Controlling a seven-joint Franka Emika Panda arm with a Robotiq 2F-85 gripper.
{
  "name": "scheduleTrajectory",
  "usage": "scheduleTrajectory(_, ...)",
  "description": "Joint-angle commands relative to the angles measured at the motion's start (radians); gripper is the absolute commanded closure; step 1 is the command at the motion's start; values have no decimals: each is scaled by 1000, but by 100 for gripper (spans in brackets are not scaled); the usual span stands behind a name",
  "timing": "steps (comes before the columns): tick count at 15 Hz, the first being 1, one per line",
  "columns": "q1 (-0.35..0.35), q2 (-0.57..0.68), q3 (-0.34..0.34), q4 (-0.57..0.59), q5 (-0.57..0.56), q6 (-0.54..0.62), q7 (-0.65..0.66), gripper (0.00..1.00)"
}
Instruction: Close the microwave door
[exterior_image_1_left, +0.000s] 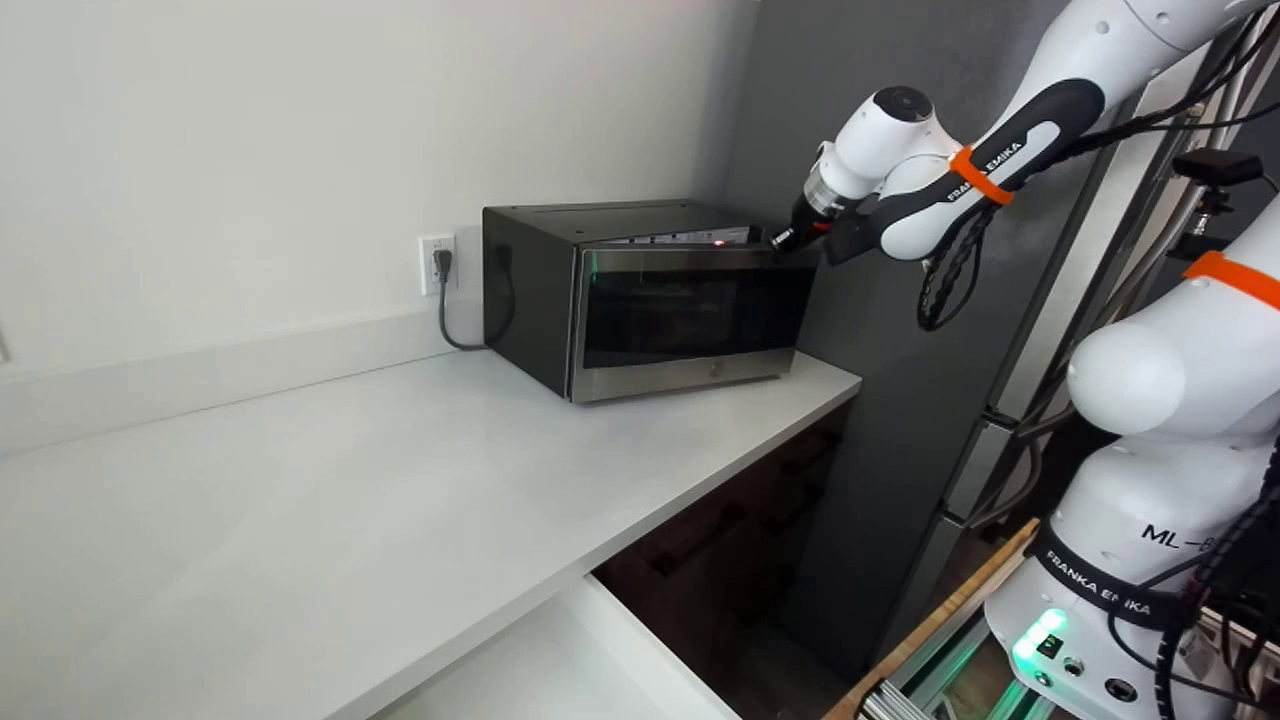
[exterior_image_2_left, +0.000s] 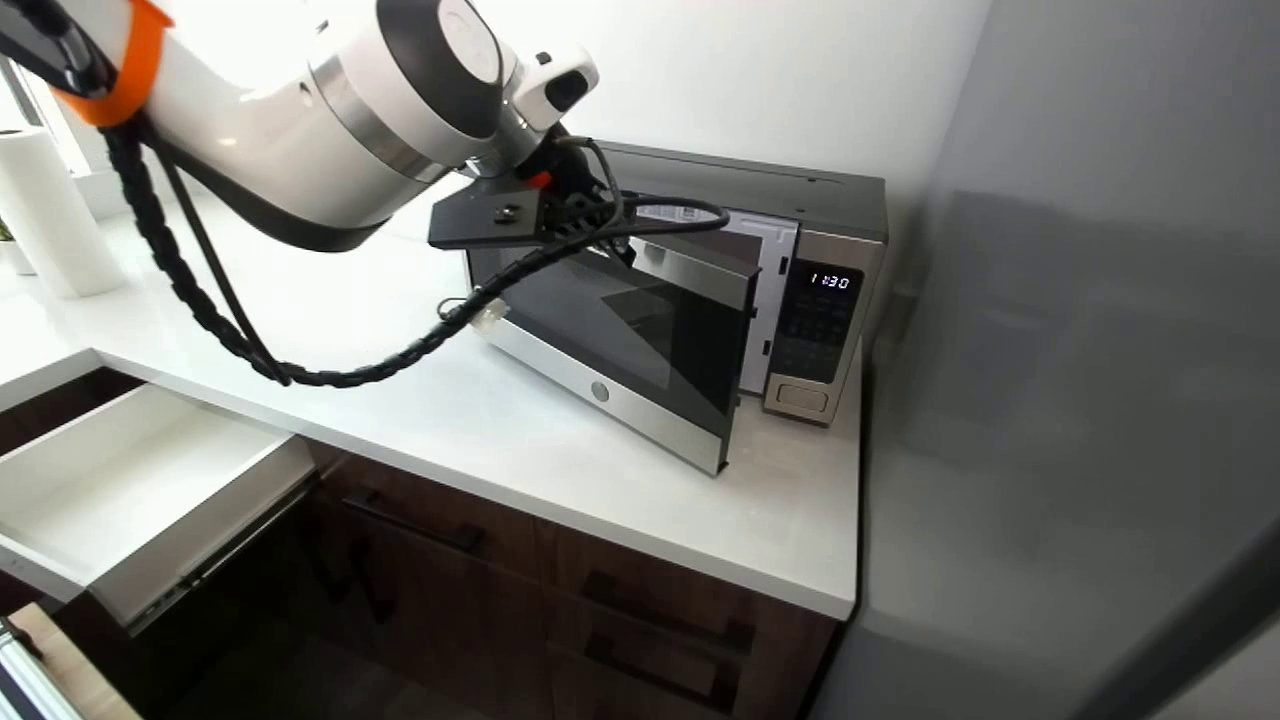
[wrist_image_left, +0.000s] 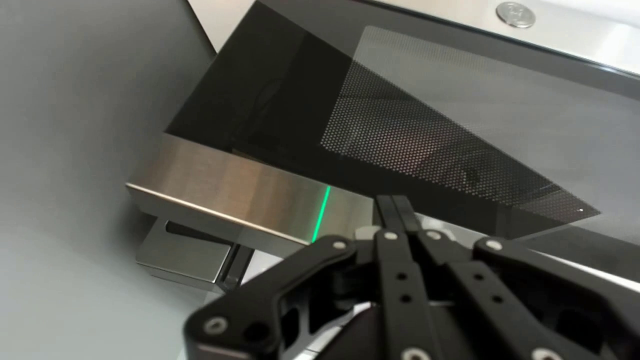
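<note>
Far left in exterior view: pulled-out drawer (exterior_image_2_left: 210, 530), one, lower than worktop (exterior_image_2_left: 500, 420), one. Next hand (wrist_image_left: 393, 198), one: fingers together, nothing between them; tips at upper frame of microwave door (exterior_image_2_left: 620, 340), one; whether touching, unclear. Door ajar above worktop, right end standing out from microwave (exterior_image_2_left: 820, 325), one, set on worktop. Door likely rigid, fairly light on hinge, glass slick and breakable. No pinch needed: push on silvery frame near free right edge, probably firmer for latch. Rightmost: tall grey panel (exterior_image_2_left: 1050, 400), one.
</note>
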Motion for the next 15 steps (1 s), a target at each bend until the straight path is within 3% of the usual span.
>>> scheduleTrajectory(1,-74,97,16,92,-149,89,53,100)
scheduleTrajectory(2,-84,112,17,109,-169,103,75,100)
scheduleTrajectory(3,-49,55,2,58,-98,62,23,99)
scheduleTrajectory(15,-92,172,-12,175,-160,95,41,100)
